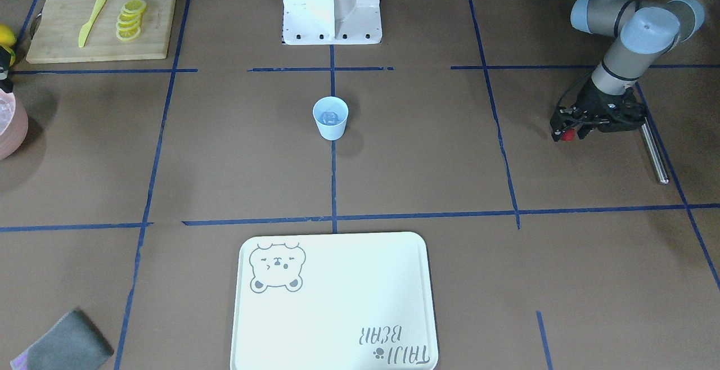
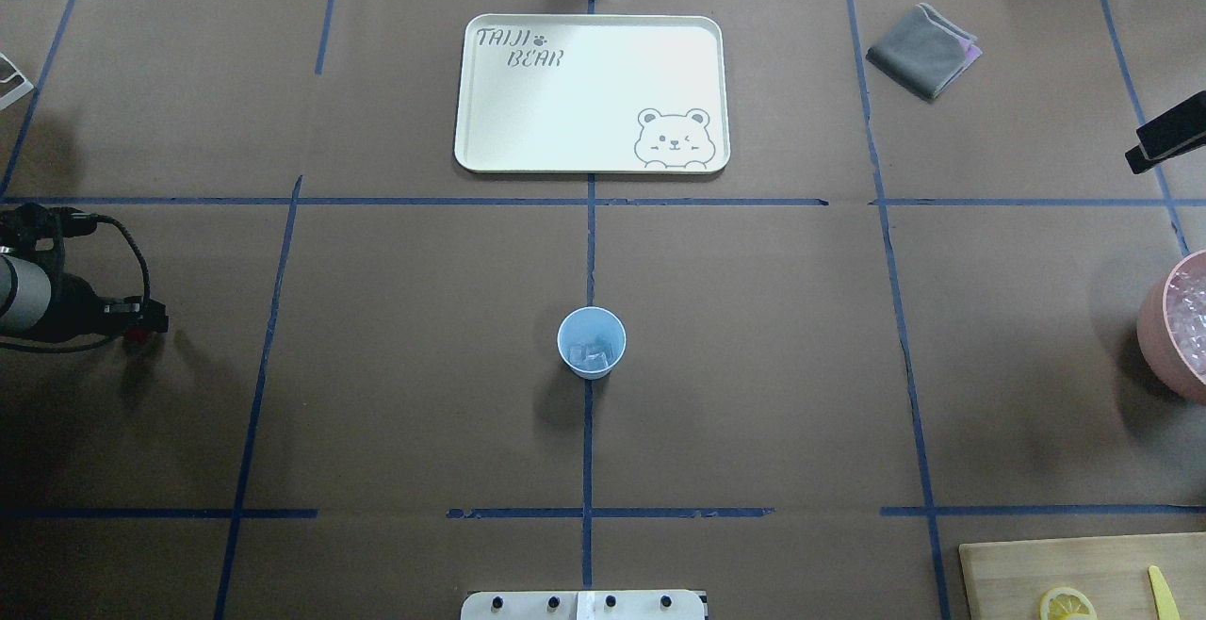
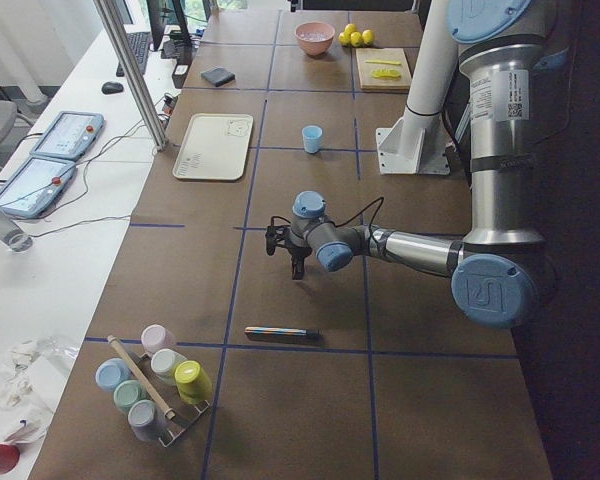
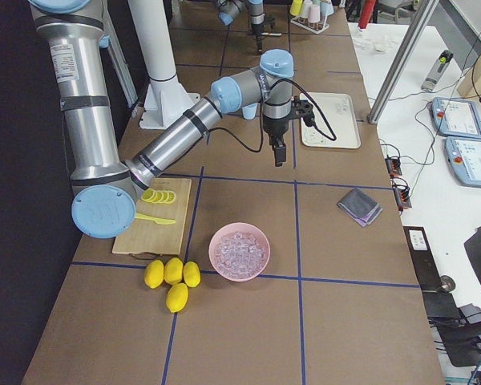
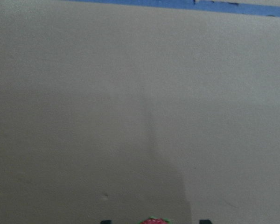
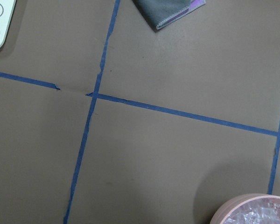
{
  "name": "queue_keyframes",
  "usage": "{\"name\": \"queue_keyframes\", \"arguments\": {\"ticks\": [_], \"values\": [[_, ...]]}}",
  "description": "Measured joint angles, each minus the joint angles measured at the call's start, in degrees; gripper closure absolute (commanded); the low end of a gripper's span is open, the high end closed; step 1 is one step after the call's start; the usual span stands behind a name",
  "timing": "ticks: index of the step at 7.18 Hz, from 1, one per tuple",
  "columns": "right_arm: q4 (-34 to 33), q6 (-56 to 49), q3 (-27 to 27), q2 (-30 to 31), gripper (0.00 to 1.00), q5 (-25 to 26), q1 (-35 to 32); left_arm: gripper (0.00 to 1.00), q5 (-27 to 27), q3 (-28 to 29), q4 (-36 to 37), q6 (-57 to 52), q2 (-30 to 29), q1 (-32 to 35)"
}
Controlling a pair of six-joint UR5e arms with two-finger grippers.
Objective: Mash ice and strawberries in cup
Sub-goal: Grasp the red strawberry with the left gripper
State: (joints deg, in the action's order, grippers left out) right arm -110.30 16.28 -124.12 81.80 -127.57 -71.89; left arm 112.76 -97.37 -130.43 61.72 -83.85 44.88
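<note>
Beneath everything, a brown table [image 1: 427, 150] gridded with blue tape. Over its end on the robot's left, the left arm [image 1: 617, 62], bent downward. From the base outward and high above the surface, the right arm [image 4: 184, 127].

On the operators' side of the middle, a pale tray [image 2: 603, 92] with a bear print. At the corner on the robot's right, a wooden board [image 1: 56, 16] carrying a fanned row of lemon slices [image 1: 130, 20] and a yellow knife [image 1: 91, 20]. Farther along that same end, a pink bowl [image 4: 239, 276] heaped with ice cubes, with four whole lemons [image 4: 174, 271] just beside it. Toward the far right corner, a folded grey cloth [image 2: 921, 62]. Flat on the table just beside the left gripper [image 1: 567, 131], a metal rod [image 1: 655, 153].

At the table's middle, upright on the centre tape line, the cup [image 1: 331, 129].

Well apart from the cup, that left gripper pointing down at the table, fingers still more than half open and closing around the strawberry [image 1: 570, 135], red with a green top at the lower edge of the wrist view. The right gripper [image 4: 278, 159] pointing straight down, open and empty.

Inside the cup, at the bottom, the ice [image 2: 592, 353], a few clear chunks.
</note>
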Motion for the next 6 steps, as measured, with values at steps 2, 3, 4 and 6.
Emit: {"name": "queue_keyframes", "arguments": {"ticks": [2, 3, 4, 6], "values": [[0.0, 0.1, -0.1, 0.0, 0.01, 0.0, 0.0, 0.84, 0.0, -0.1, -0.2, 0.0, 0.3, -0.1], [0.0, 0.1, -0.1, -0.1, 0.01, 0.0, 0.0, 0.93, 0.0, -0.2, -0.3, -0.2, 0.4, 0.0], [0.0, 0.2, -0.1, -0.1, 0.01, 0.0, 0.0, 0.96, 0.0, -0.5, -0.3, -0.3, 0.6, 0.0], [0.0, 0.1, -0.1, -0.1, 0.01, 0.0, -0.1, 0.99, 1.2, -2.3, 0.0, -0.4, 0.9, 0.2]]}}
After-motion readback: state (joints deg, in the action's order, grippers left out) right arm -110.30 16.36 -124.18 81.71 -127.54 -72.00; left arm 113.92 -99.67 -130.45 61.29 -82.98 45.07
